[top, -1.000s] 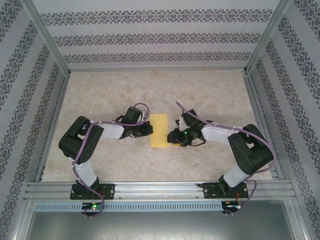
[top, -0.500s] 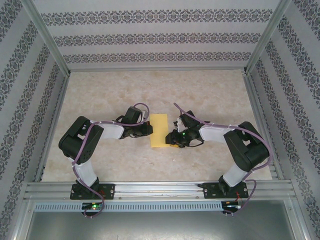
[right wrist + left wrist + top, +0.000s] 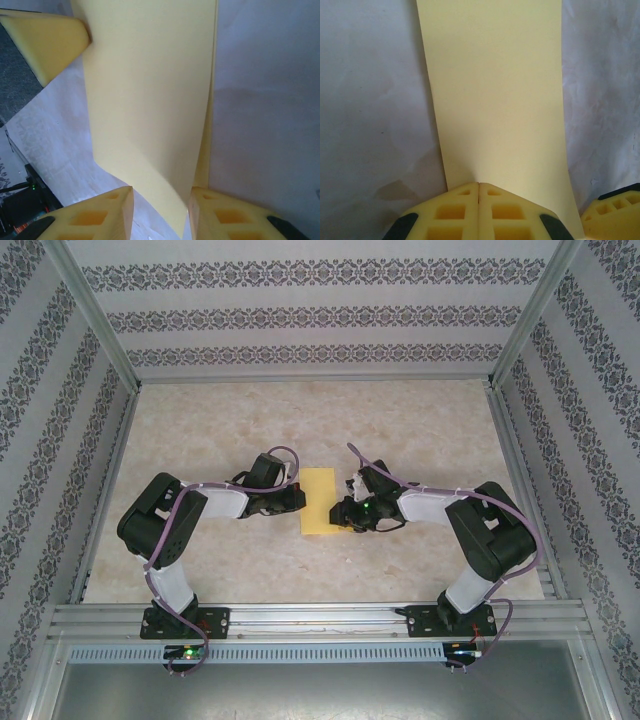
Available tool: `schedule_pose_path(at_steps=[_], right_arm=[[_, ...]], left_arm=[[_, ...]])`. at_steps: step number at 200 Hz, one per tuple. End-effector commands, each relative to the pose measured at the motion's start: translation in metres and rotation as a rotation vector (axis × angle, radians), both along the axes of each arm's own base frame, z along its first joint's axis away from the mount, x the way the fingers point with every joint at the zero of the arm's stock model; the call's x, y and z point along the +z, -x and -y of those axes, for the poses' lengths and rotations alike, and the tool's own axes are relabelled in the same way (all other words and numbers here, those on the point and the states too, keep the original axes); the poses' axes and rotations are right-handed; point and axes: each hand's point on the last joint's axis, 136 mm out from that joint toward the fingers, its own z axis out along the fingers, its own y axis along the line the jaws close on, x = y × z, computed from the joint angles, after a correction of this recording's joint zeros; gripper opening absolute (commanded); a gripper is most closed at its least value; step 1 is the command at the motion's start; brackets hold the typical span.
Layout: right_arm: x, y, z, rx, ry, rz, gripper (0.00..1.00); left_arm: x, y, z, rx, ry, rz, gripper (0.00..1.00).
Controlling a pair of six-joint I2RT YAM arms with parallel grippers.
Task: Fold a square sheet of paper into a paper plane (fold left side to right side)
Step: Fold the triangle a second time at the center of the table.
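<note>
I find the left gripper [image 3: 478,186] closed, tips touching the folded paper [image 3: 495,90]; right gripper [image 3: 161,195] parted around its raised edge.

Beige marbled tabletop [image 3: 300,420], damask-striped white walls [image 3: 300,300] on three sides, aluminium frame posts [image 3: 92,315], even light

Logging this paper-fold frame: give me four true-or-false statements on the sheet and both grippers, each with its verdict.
1. The yellow sheet of paper lies as a narrow rectangle between the two grippers. True.
2. The left gripper has its fingers spread wide. False: they are pressed together at the paper's near edge.
3. The right gripper has its fingers apart, with a lifted corner of the paper between them. True.
4. The paper is a pointed dart. False: it has straight parallel sides and no point.
</note>
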Motion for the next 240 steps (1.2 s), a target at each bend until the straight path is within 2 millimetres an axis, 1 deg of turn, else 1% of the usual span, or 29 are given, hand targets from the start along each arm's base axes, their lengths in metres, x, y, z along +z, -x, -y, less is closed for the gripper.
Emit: schedule_pose_path(at_steps=[1,48,136,177,240], right_arm=[[0.004,-0.008,-0.005,0.000,-0.038,0.004,0.34],[0.006,-0.024,-0.008,-0.008,-0.062,0.015,0.32],[0.009,-0.057,-0.006,-0.023,-0.076,0.051,0.29],[0.007,-0.071,-0.003,-0.022,-0.083,0.055,0.28],[0.003,-0.081,-0.001,-0.019,-0.087,0.049,0.25]], left_arm=[[-0.023,0.025,-0.007,-0.008,-0.058,-0.087,0.00],[-0.022,0.025,-0.005,-0.015,-0.046,-0.084,0.00],[-0.020,0.024,-0.003,-0.019,-0.039,-0.076,0.00],[-0.019,0.024,-0.002,-0.020,-0.035,-0.073,0.00],[-0.018,0.023,-0.002,-0.021,-0.037,-0.064,0.00]])
